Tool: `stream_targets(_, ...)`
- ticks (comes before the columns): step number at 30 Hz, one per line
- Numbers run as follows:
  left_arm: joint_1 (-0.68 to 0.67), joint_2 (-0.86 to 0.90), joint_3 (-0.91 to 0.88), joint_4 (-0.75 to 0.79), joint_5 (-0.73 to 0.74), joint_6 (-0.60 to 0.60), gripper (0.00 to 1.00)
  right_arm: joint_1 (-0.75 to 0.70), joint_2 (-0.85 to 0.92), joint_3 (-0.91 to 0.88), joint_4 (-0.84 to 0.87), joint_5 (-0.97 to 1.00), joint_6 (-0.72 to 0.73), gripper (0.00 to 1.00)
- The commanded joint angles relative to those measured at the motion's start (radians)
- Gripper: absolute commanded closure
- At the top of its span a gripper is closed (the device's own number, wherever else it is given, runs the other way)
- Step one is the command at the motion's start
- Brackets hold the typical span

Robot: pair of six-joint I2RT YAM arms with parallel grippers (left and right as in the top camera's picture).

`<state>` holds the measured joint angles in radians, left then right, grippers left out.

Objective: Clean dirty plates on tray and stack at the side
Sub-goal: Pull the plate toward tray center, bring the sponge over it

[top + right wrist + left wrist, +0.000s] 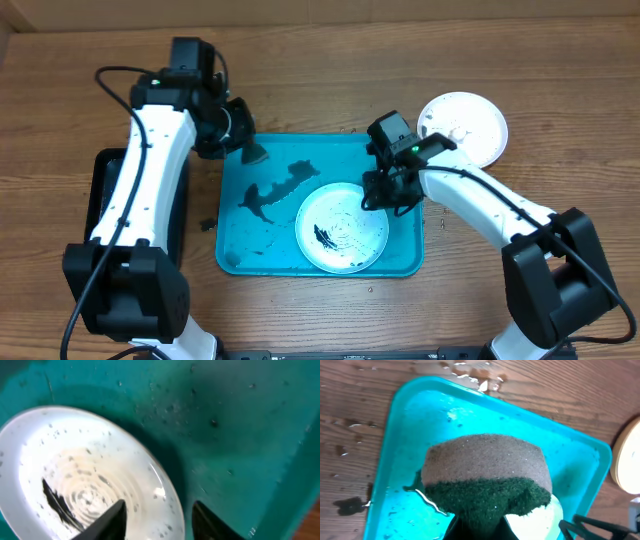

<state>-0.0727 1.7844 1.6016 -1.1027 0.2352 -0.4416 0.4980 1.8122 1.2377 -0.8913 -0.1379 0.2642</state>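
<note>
We find the dirty plate (342, 228) lying wet in the tray (345, 152), its rim between the right gripper's (159, 509) parted jaws, which clasp nothing. It looks stiff, light and slippery, so we would pinch that raised rim firmly. The left gripper (238, 140) is clamped on the sponge (485, 475).

No legible text, labels, brands, nos. or signs in overhead or wrist views; black marks (323, 237) on plate (352, 212) = smears only.
</note>
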Motion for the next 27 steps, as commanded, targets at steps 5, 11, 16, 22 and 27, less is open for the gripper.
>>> stream_targets(5,-0.027,-0.004,0.004,0.008,-0.013,0.016,0.96,0.000,0.014,-0.032,0.039,0.024,-0.025,0.53)
stream_targets(11,-0.027,-0.004,0.004,0.001,-0.013,0.016,0.96,0.000,0.015,-0.116,0.102,0.024,-0.025,0.54)
stream_targets(16,-0.027,-0.004,0.004,0.002,-0.013,0.016,0.96,0.000,0.015,-0.166,0.116,0.020,-0.024,0.60)
stream_targets(22,-0.027,-0.004,0.004,0.003,0.010,0.016,0.96,0.000,0.015,-0.171,0.171,-0.039,-0.024,0.85)
stream_targets(27,-0.035,-0.004,0.004,-0.008,0.027,0.016,0.95,0.000,0.015,-0.171,0.277,-0.047,0.090,0.96)
